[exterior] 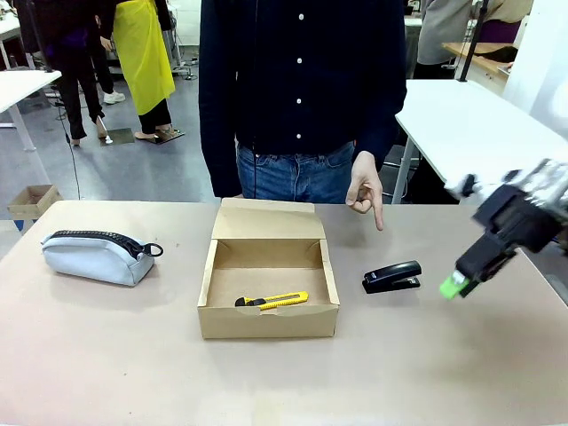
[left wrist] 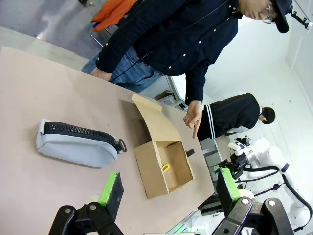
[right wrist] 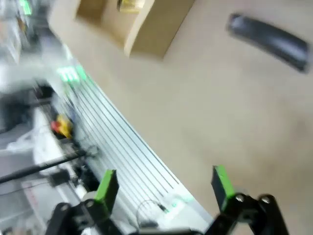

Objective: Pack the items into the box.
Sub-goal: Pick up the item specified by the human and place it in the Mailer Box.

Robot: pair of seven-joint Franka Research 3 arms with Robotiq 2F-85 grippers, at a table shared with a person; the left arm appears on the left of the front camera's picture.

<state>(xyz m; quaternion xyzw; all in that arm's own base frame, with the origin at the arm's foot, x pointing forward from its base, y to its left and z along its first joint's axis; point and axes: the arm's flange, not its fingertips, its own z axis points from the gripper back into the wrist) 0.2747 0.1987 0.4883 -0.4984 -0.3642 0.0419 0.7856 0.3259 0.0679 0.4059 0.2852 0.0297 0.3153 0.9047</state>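
The box (exterior: 266,321) sits at the middle of the desk (exterior: 444,373), open, with its lid flap (exterior: 266,219) folded back on the far side towards the person. The knife (exterior: 273,300) lies flat on the box floor near the front wall, its black tip pointing to the robot's left. The stapler (exterior: 391,277) lies on the desk just right of the box, apart from it and not touched by anything.

The right gripper (exterior: 457,284) hangs above the desk to the right of the stapler, near it but clear of it, tilted down towards it. In the blurred right wrist view its jaws are spread wide with nothing between them. The stapler (right wrist: 269,41) shows as a dark smear at top right and a corner of the box (right wrist: 146,29) at top.

The person's hand (exterior: 364,191) hangs over the far edge with one finger pointing down at the desk behind the stapler.

A grey pouch (exterior: 96,255) with a black zip lies well to the left of the box. In the left wrist view the left gripper (left wrist: 168,186) is high above the desk with its jaws spread and empty, the box and the pouch far below.
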